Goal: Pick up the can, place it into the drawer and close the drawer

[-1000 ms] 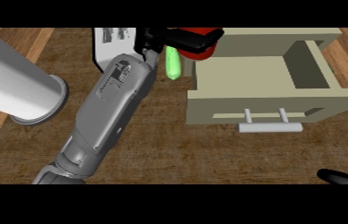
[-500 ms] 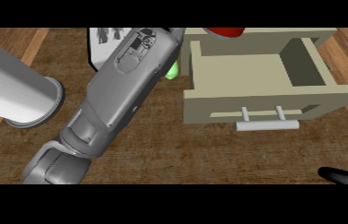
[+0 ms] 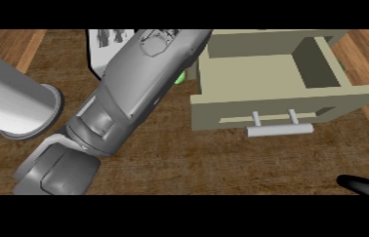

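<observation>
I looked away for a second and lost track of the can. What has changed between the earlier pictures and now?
The left forearm has stretched further up and away, and its hand and the red can it held have passed out of sight beyond the top edge. Only a sliver of the green object shows beside the forearm now. The drawer remains open with nothing visible inside, and the right hand still rests at the lower right.

A grey forearm (image 3: 130,99) crosses the wooden counter (image 3: 216,163) beside the open beige drawer (image 3: 252,80)

One head view looks steeply down, close over the counter (image 3: 216,158) (open drawer (image 3: 267,80) at right).
</observation>
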You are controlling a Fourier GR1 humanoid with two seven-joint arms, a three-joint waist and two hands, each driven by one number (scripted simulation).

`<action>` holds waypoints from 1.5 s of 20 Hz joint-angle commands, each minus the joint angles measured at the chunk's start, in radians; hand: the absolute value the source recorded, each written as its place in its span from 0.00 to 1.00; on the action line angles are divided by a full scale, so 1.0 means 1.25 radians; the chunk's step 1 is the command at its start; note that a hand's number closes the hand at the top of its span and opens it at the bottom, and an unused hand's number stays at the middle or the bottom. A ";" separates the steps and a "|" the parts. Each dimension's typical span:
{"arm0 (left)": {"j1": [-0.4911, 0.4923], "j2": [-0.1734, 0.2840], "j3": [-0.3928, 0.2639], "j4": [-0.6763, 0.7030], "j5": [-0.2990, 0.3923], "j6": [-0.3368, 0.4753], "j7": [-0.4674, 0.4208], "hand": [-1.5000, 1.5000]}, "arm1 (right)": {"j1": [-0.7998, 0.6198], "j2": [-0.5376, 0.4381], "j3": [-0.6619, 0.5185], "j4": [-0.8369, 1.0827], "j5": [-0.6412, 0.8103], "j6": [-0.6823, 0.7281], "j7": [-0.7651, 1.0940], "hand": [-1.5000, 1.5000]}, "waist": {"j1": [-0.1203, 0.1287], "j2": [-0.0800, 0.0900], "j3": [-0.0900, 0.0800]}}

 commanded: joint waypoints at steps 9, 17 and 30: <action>-0.053 0.000 -0.078 0.117 0.080 0.093 -0.063 0.00 | -0.008 -0.023 -0.005 0.032 -0.010 0.026 -0.017 0.00 | -0.024 0.005 0.001; -0.068 0.000 -0.104 0.147 0.115 0.152 -0.094 0.00 | -0.092 -0.053 0.055 0.003 0.072 0.010 0.013 0.00 | -0.036 0.013 0.001; -0.080 0.000 -0.078 0.145 0.211 0.165 -0.138 0.00 | -0.201 -0.160 0.166 0.146 0.337 0.042 -0.100 0.00 | -0.014 0.017 0.000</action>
